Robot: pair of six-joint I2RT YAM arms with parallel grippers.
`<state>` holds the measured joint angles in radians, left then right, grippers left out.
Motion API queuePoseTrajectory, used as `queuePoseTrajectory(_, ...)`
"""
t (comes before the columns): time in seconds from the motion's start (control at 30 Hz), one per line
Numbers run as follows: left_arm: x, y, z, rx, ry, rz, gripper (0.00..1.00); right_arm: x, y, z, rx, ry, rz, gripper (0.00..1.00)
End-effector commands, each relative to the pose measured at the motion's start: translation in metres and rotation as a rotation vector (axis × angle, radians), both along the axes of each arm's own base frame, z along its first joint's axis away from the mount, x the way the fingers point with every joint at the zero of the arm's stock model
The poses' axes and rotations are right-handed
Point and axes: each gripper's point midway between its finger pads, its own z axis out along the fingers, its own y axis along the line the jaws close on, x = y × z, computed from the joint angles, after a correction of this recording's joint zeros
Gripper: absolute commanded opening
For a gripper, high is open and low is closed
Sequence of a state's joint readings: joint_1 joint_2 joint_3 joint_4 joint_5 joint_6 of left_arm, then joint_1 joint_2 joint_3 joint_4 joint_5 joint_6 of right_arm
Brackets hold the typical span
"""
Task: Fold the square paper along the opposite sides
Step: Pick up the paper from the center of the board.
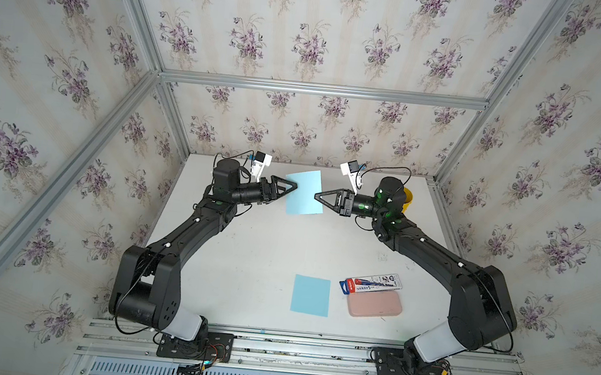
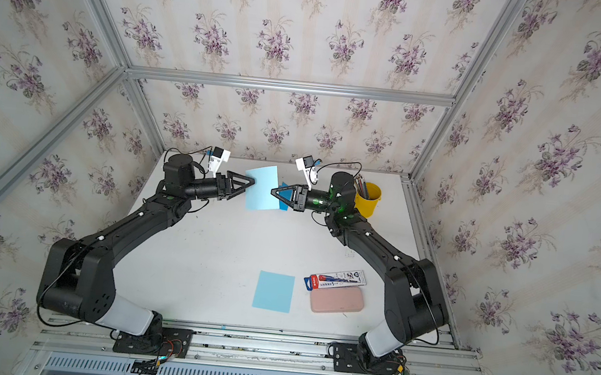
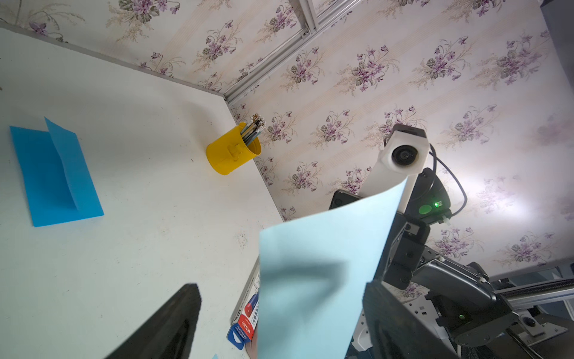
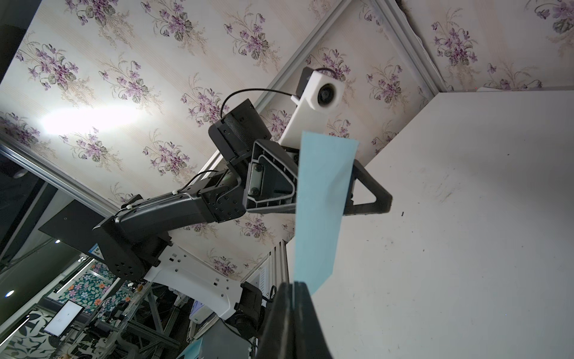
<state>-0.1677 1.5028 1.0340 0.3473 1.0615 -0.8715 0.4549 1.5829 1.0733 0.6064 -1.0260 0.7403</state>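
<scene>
Pinching the right edge of the light blue square paper (image 1: 304,192), the right hand (image 1: 316,196) held the sheet clear of the counter (image 1: 245,266), over its far middle. Its jaws were pressed flat together on the paper. The sheet stood nearly on edge, which probably kept it stiff and left the opposite side free to be taken.

The left hand (image 1: 291,190) faced it from the left with its jaws spread wide, one finger on each side of the paper's left edge and gripping nothing. I could not make out any contact there. That straddling pose looked like a set-up for clamping the left edge, so that the two opposite sides could be brought together.

No crease showed in the held sheet, so the fold seemed not yet made.

A darker blue folded sheet (image 3: 56,174) lay on the far counter, below the raised one. A second light blue sheet (image 1: 311,295) lay flat on the near counter, with a pink case (image 1: 374,303) and a pen pack (image 1: 370,282) just right of it. The yellow pencil cup (image 2: 368,199) stood far right, behind the right arm and out of the way.
</scene>
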Motion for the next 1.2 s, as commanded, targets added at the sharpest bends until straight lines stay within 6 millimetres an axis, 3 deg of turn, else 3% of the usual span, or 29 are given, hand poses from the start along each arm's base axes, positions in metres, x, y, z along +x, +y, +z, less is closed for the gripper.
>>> queuePoseTrajectory(0.0,-0.006,-0.002,0.016,-0.037,-0.071,-0.031,0.80,0.008,-0.001,-0.001,-0.006,0.009,-0.036,0.00)
queuePoseTrajectory(0.27,-0.013,-0.002,0.016,-0.036,-0.089,-0.030,0.49,0.025,-0.009,-0.015,-0.043,0.056,-0.097,0.00)
queuePoseTrajectory(0.4,-0.014,0.000,0.013,-0.009,-0.089,-0.018,0.40,0.026,-0.011,-0.020,-0.056,0.065,-0.099,0.00)
queuePoseTrajectory(0.67,-0.012,-0.002,0.007,0.022,-0.074,-0.022,0.32,0.023,-0.010,-0.025,-0.072,0.070,-0.077,0.00)
queuePoseTrajectory(1.07,-0.014,-0.002,0.001,0.059,-0.067,-0.030,0.30,0.025,-0.016,-0.027,-0.081,0.067,-0.085,0.00)
queuePoseTrajectory(1.17,-0.014,-0.003,0.000,0.064,-0.066,-0.032,0.22,0.025,-0.017,-0.028,-0.082,0.068,-0.086,0.00)
